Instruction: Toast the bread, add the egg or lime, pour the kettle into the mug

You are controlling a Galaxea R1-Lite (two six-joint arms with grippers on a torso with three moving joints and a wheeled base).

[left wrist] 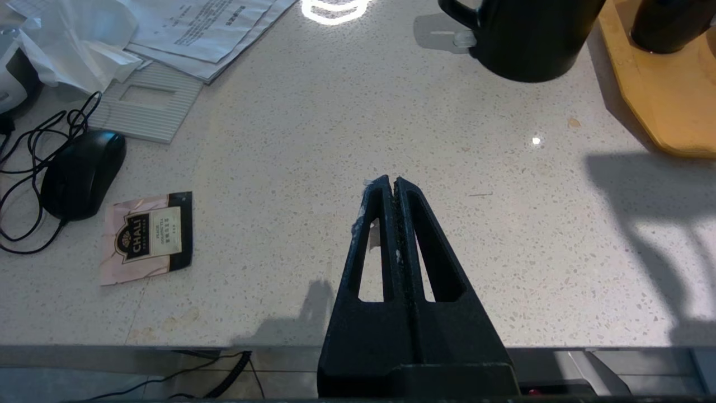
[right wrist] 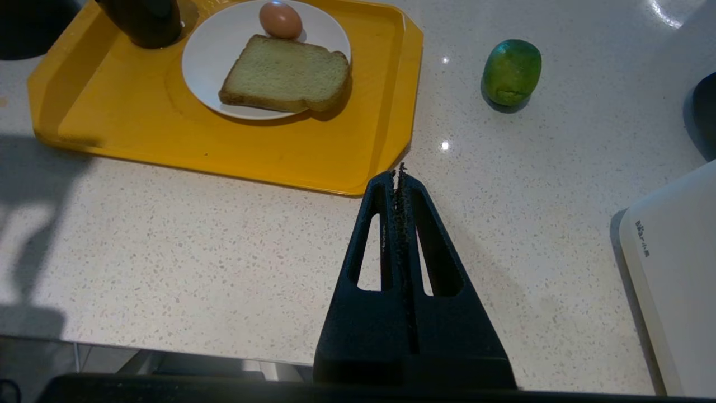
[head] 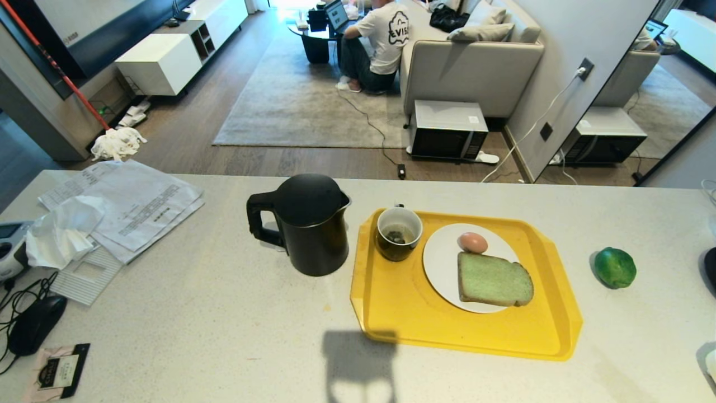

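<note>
Black left gripper point(left wrist: 390, 182): fingers pressed together, holding nothing, hanging above bare speckled surface point(head: 224, 313) near its front edge. Right gripper point(right wrist: 398, 172): likewise pressed together and empty, hanging over the surface just off the near corner of the yellow tray point(head: 403, 302). Neither gripper shows in the head view.

Kettle point(head: 307, 224) stands upright on the surface just left of the tray, handle pointing left. Mug point(head: 398, 233) stands in the tray's far left corner, something dark lying in its bottom, not identifiable. White plate point(head: 439, 263) sits on the tray beside the mug; bread point(head: 493, 279) lies flat on it, and a brown egg point(head: 473, 242) rests on the plate at the bread's far edge. Lime point(head: 615, 267) lies on the surface to the right, well apart from the tray.

In the left wrist view the kettle and mug are cut off at the frame edge. In the right wrist view a white slab point(right wrist: 677, 268) at the edge is only partly visible.
</note>
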